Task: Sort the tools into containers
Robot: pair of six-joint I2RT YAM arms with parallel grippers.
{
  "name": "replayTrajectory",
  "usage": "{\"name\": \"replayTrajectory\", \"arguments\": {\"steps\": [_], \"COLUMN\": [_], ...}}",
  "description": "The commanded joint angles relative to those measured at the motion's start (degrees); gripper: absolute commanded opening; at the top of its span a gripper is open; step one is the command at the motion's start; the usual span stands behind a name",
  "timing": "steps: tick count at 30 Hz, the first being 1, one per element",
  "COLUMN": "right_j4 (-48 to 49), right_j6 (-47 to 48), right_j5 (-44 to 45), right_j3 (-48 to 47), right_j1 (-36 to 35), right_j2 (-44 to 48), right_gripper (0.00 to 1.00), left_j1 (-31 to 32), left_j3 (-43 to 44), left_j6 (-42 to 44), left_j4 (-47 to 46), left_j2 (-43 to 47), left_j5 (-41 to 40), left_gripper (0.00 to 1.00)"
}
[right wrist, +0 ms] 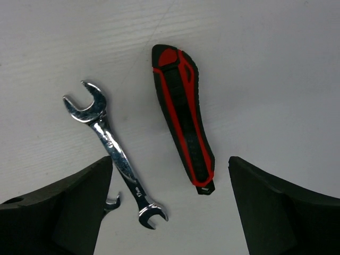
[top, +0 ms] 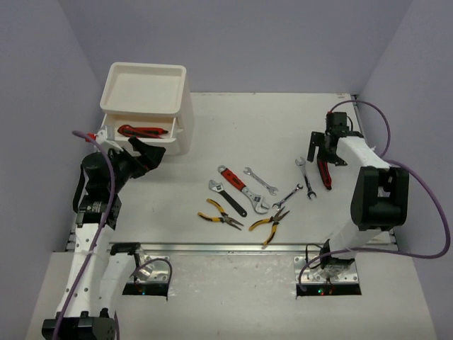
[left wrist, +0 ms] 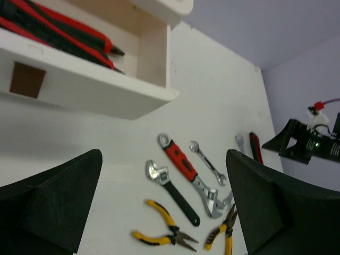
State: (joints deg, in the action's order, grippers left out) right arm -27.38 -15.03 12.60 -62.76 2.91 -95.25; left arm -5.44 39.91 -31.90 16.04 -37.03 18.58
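Risk sits at right of the top view: the right gripper (right wrist: 170,204), jaws wide, hovers over the red-and-black-handled tool (right wrist: 183,117), a silver wrench (right wrist: 114,151) just beside it; closing off-centre could snag both. Upper left, the left gripper (left wrist: 164,212) gapes empty by the drawer (left wrist: 79,87), where a red-and-black tool (top: 138,130) lies

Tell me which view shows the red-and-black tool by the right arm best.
Right wrist: the red-and-black tool fills mid-frame, unobstructed, beside a silver wrench. Top external shows it small. Left wrist shows only a far-off sliver.
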Motion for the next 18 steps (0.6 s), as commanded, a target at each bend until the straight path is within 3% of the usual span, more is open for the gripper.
{"name": "replayTrajectory", "arguments": {"steps": [1, 8, 11, 13, 14, 18], "right_j4": [1.7, 1.8, 2.3, 3.2, 3.8, 5.4], "right_j6": [2.4, 4.1, 4.1, 3.4, 2.6, -0.5], "right_j5": [-8.8, -8.2, -6.8, -5.3, -4.5, -4.0], "right_j3": [-2.8, -1.7, -1.7, -1.5, -1.0, 1.1], "right_j1": [5.5, 6.1, 6.1, 6.1, 6.1, 5.1], "right_j2": [-5.0, -13.8, -15.3, -15.4, -14.5, -5.5], "right_gripper": [0.82, 0.65, 0.46, 0.24, 0.18, 0.04], "left_j1": [4.7, 10.2, 10.4, 10.5, 10.5, 10.5], "left_j3": [0.4, 2.2, 2.4, 2.4, 2.4, 2.6], "left_j6": [7.2, 8.9, 9.1, 9.0, 9.0, 8.3], "left_j4": [2.5, 5.6, 5.7, 5.7, 5.6, 4.3], "left_j2": [-0.3, -3.3, -3.6, -3.8, -3.9, -4.7], "left_j5": [0.1, -1.2, -1.0, -0.8, -0.5, 2.0], "left_gripper": [1.00, 1.00, 1.00, 1.00, 1.00, 1.00]}}
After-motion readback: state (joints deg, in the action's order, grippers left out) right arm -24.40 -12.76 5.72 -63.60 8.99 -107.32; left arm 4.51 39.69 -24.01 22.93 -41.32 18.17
